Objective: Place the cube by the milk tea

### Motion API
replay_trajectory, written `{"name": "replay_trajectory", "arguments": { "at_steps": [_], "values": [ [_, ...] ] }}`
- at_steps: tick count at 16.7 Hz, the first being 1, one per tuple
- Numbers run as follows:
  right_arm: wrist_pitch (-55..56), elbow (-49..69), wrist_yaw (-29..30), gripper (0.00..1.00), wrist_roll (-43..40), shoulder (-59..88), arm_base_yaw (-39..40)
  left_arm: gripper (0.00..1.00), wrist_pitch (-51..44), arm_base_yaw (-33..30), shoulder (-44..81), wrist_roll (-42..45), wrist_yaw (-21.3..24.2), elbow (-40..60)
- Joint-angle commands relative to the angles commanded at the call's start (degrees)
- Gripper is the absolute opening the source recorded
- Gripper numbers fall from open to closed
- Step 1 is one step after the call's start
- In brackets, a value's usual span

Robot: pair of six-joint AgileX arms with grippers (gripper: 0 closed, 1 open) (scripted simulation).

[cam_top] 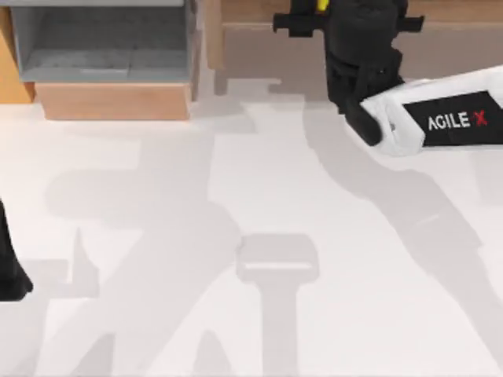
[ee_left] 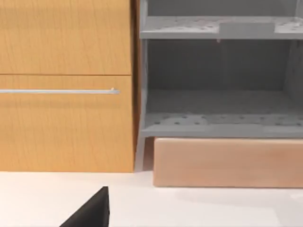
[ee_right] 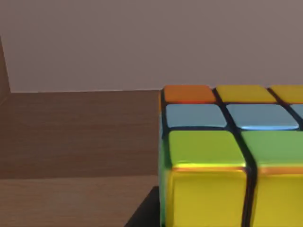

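One cube (ee_right: pixel 227 156), tiled yellow, green, blue and orange, sits close before the right wrist camera at that frame's lower right. Right gripper (cam_top: pixel 318 16) at upper right of the top view, over a wooden shelf (cam_top: pixel 251 47); finger state cannot be told. Left arm (cam_top: pixel 12 267) at left edge of the white desk (cam_top: pixel 236 196).

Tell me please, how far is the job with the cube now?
Done: the cube is off the white table, up at the wooden shelf at the back, by the right hand. In hand: bringing it into place; whether it rests there I cannot tell. Left: leaving it beside the milk tea. The left arm is parked at the left edge.
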Motion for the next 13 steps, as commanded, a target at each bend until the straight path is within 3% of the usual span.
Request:
{"name": "replay_trajectory", "arguments": {
  "at_steps": [9, 13],
  "values": [
    [0.1, 1.2, -1.4, 0.00, -0.4, 0.2, 0.8, 1.00, 0.0, 0.0, 0.0, 0.0, 0.0, 0.0],
    [-4.4, 1.2, -4.6, 0.00, 1.1, -3.8, 0.6, 1.00, 0.0, 0.0, 0.0, 0.0, 0.0, 0.0]
  ]
}}
